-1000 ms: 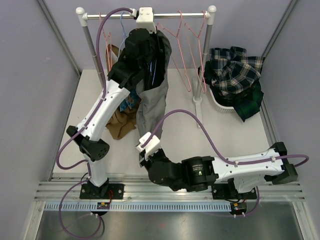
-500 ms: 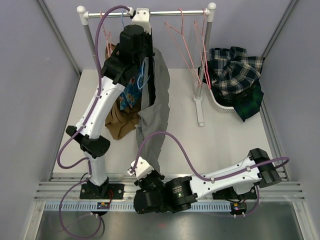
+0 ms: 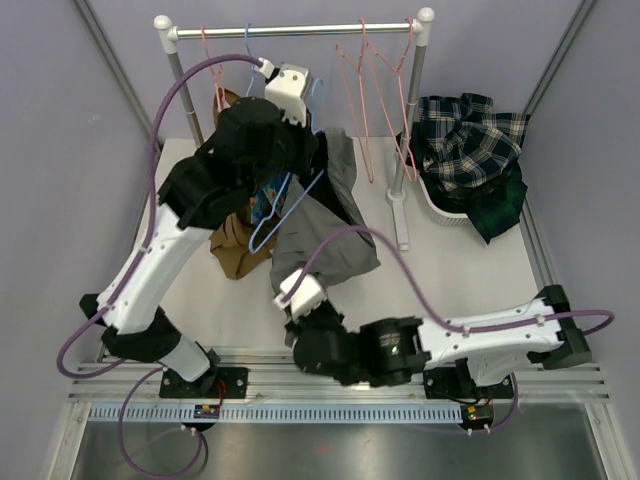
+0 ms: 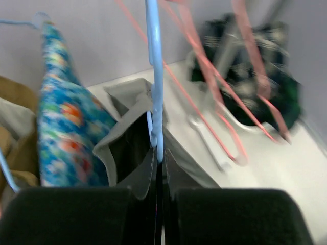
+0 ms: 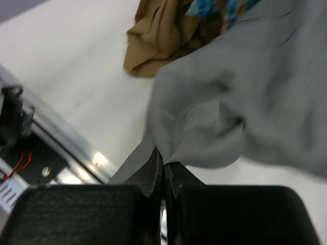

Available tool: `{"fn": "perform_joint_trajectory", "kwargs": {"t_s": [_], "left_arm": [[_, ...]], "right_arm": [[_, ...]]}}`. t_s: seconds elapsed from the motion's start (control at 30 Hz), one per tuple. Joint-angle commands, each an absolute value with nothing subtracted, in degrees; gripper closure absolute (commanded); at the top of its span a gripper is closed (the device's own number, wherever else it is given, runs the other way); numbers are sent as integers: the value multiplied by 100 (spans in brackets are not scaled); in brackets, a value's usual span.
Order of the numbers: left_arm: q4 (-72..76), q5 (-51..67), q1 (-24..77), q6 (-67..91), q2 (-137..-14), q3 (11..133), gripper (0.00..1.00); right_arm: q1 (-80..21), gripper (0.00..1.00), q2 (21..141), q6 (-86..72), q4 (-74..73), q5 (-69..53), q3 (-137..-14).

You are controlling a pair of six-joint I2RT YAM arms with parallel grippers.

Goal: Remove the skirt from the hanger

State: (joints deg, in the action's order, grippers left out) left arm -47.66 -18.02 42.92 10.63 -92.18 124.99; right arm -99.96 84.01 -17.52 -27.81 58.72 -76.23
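White tabletop (image 3: 470,270); skirt (image 3: 325,245), blue hanger (image 4: 154,61) between floral garment (image 4: 61,132), pink hangers (image 4: 256,57)

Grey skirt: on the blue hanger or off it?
Cannot tell for certain. In the left wrist view the skirt bunches around the blue hanger at the left gripper; any attachment is hidden.

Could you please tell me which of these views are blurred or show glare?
Top external view: both moving arms blurred, but evenly lit, the clothes rail crisp. Left wrist view: the pink hangers and plaid clothes are smeared; the blue hanger is clearer. Right wrist view: the grey skirt is soft, with a bright glint on the metal base rail.
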Motion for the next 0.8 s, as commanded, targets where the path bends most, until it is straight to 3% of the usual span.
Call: {"fn": "perform_joint_trajectory", "kwargs": {"t_s": [0.0,0.13,0.37,0.57,0.77], "left_arm": [[-5961,-1610,4755,1492,-8455,12953,100],[-6985,-967,4912,2196,-8245,12764,100],[-7190,-2283,5388,2698,-7129,11059,100],[-6733,-2609,5388,2637,-6864,11030,100],[-6040,-2672,5388,2531,-6636,10592,100]], "right_arm": [[-9406,100,7464,-757,-1890,5626,-7611],[-8440,100,7243,-264,-1951,5257,-7786],[-8270,100,6900,-849,-2634,5343,-7621],[-7999,100,5890,-1890,-3532,7259,-7189],[-6673,100,5159,591,-2391,6725,-7496]]}}
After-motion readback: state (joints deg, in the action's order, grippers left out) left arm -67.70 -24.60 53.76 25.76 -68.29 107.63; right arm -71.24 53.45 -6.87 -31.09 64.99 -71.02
